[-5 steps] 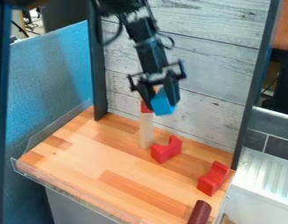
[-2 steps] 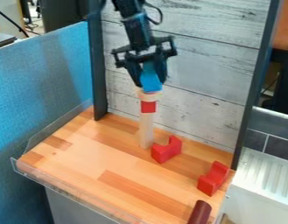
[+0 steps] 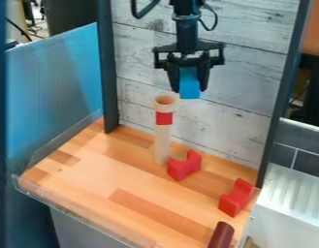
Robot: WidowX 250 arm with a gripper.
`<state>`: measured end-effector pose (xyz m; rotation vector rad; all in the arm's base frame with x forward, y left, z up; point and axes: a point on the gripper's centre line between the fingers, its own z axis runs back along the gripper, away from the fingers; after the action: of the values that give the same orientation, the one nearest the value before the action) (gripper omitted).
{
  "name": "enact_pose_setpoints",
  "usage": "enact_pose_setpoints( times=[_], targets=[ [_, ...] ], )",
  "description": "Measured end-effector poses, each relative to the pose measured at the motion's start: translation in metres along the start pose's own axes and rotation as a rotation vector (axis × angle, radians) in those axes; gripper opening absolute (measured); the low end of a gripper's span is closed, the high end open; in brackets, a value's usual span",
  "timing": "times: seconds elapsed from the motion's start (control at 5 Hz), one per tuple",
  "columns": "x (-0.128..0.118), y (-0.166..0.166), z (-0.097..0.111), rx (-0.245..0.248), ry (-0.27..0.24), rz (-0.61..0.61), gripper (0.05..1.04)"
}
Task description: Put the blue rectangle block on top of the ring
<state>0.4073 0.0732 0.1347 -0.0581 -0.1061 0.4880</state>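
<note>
Wood tabletop (image 3: 90,179) below. Gripper (image 3: 189,90) held above, fingers closed on load. Pale post (image 3: 162,145) stood upright nr back. Blue blk (image 3: 189,83) gripped, up & R of ring (image 3: 165,104), apart. Ring borne by red blk (image 3: 164,118) atop post.

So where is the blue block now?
The blue block is in the gripper, above and slightly right of the wooden ring in the camera view.

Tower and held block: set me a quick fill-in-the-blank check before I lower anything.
The held block in the gripper is coloured ____. The ring sits at the ____ of the tower. The block directly beneath the ring is coloured ____. Notched blocks on the table number ____.
Blue; top; red; two.
</note>
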Motion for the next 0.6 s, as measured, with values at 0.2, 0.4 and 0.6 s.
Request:
enact_pose_setpoints(
  times=[0.2,0.4,0.6],
  targets=[
    [0.019,-0.004,-0.008,0.026,0.058,0.046,0.589],
    [0.038,-0.002,-0.017,0.016,0.132,0.093,0.589],
    [0.050,0.021,-0.018,-0.006,0.162,0.175,0.589]
  ],
)
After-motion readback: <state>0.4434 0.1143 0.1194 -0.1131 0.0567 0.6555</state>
